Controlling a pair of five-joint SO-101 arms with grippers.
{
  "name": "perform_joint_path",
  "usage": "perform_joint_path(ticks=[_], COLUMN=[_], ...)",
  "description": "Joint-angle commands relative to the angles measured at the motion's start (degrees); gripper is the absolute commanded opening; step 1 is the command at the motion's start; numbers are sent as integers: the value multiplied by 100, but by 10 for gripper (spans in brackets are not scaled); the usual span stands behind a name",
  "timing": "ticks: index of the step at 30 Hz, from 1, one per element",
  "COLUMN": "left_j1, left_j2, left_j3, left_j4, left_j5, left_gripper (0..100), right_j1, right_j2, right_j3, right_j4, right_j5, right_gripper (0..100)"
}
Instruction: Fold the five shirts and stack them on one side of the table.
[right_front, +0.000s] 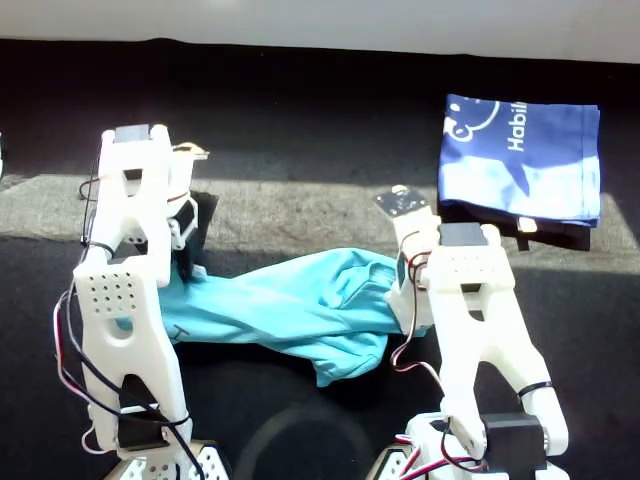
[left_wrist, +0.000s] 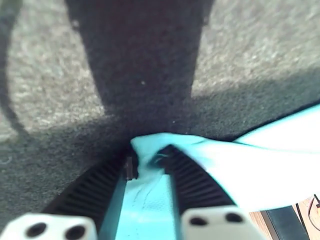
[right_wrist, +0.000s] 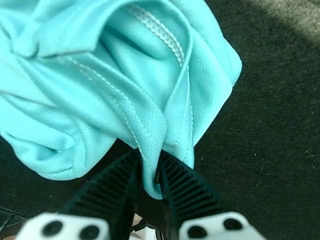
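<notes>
The left jaws and right jaws each grip an end of the bunched turquoise shirt (right_front: 290, 305) near the front edge of the surface (right_front: 300, 130); stretching it evenly should flatten it for folding.

**Arms Covered Both Ends of the Shirt**

In the high view, the left arm (right_front: 125, 300) hid one end of the turquoise shirt (right_front: 290, 305) and the right arm (right_front: 480, 320) hid the other. The lower edge cut off both arm bases. A dark garment (right_front: 560, 232) lay mostly hidden under the blue shirt (right_front: 520, 155), its layers impossible to count. In the left wrist view, the cloth pinched in the left gripper (left_wrist: 150, 155) was blurred and ran off the edge.
</notes>
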Motion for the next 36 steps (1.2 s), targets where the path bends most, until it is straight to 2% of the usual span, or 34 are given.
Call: perform_joint_path(ticks=[1,8,13,16,20,28,32,36], left_j1=[-48,-40,-48,-48,-57,-277,-664,-1086], left_j2=[-251,-1560,-2492,-2888,-3116,-3169,-3284,-3688], left_j3=[-303,-321,-330,-453,-1323,-2563,-2536,-1543], left_j4=[-18,-26,-44,-53,-35,-9,-9,-9], left_j5=[-9,-9,334,659,1090,1116,1108,1081], left_gripper=[5,9,9,9,9,9,9,9], right_j1=[66,57,75,75,75,48,-145,-629], right_j2=[-180,-154,-119,233,1138,2484,2695,2747], right_j3=[22,-75,-1068,-2185,-4110,-7574,-8462,-8242], right_j4=[-418,-1358,-1279,-796,101,1525,2176,2334], right_j5=[26,18,18,9,9,9,9,18], right_gripper=[7,7,7,6,6,6,6,6])
